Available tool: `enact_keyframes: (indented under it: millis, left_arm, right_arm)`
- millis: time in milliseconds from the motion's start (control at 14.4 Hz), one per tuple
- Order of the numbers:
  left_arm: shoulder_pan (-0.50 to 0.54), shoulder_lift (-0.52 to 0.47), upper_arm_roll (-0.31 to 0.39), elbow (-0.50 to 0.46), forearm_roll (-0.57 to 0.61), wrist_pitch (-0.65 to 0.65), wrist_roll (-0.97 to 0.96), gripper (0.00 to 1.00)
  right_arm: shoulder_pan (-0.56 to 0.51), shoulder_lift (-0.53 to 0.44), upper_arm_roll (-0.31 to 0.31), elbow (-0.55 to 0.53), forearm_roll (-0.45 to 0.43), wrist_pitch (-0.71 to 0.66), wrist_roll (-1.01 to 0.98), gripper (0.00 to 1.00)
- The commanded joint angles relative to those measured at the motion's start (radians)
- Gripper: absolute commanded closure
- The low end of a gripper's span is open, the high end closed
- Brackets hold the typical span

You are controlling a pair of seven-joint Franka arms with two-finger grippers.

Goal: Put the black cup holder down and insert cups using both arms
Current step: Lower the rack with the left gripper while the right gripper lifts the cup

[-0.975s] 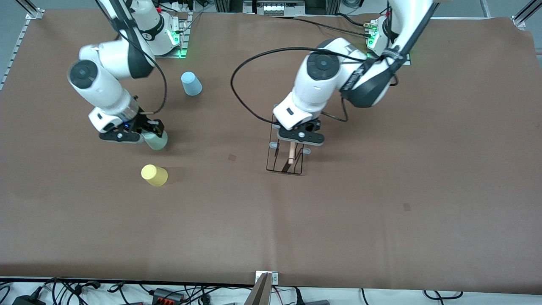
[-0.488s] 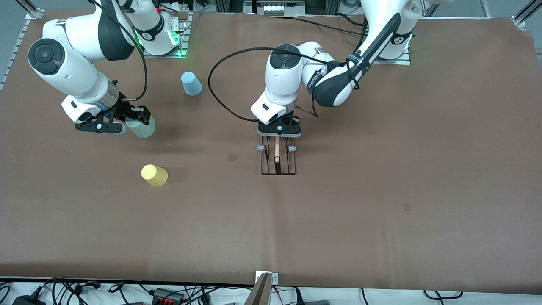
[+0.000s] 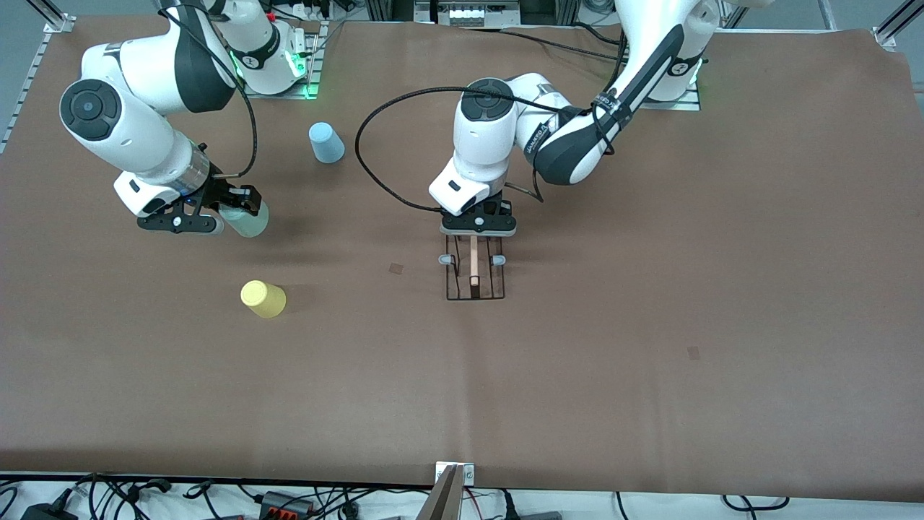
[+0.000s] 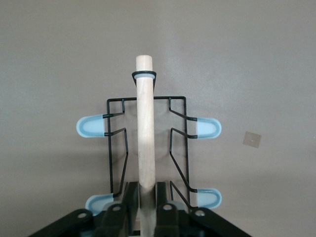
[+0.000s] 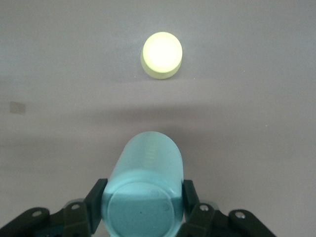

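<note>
The black cup holder (image 3: 474, 279) stands upright near the table's middle, wooden rod handle (image 4: 145, 128) on top, pale-tipped pegs (image 4: 91, 126) sticking out to both sides. My left gripper (image 3: 477, 226) is shut on the handle's end, as the left wrist view (image 4: 146, 197) shows. My right gripper (image 3: 232, 209) is shut on the pale grey-green cup (image 3: 247, 219), held above the table at the right arm's end; the right wrist view (image 5: 143, 197) shows the cup (image 5: 146, 168) between the fingers. The yellow cup (image 3: 263, 298) stands upside down, nearer to the front camera, and shows in the right wrist view (image 5: 161, 55). The light blue cup (image 3: 326, 142) stands upside down, farther away.
Brown paper (image 3: 650, 289) covers the table. Small tape patches lie on it beside the holder (image 3: 396, 268) and toward the left arm's end (image 3: 694, 352). Cables and plugs (image 3: 289, 500) run along the front edge.
My left gripper carried the holder toward the right arm's end and turned it straight. My right gripper lifted the grey-green cup.
</note>
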Motion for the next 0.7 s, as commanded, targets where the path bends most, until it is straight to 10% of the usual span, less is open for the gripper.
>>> enact_keyframes:
  millis: [0, 627]
  left_arm:
    - [0.009, -0.003, -0.004, 0.03, 0.049, -0.02, 0.029, 0.0]
    - [0.199, -0.185, -0.007, 0.036, 0.03, -0.52, 0.767, 0.0]
  right_arm:
    - [0.002, 0.005, 0.005, 0.022, 0.004, -0.017, 0.004, 0.88]
    - [0.115, 0.009, 0.143, 0.152, 0.022, -0.1, 0.418, 0.86]
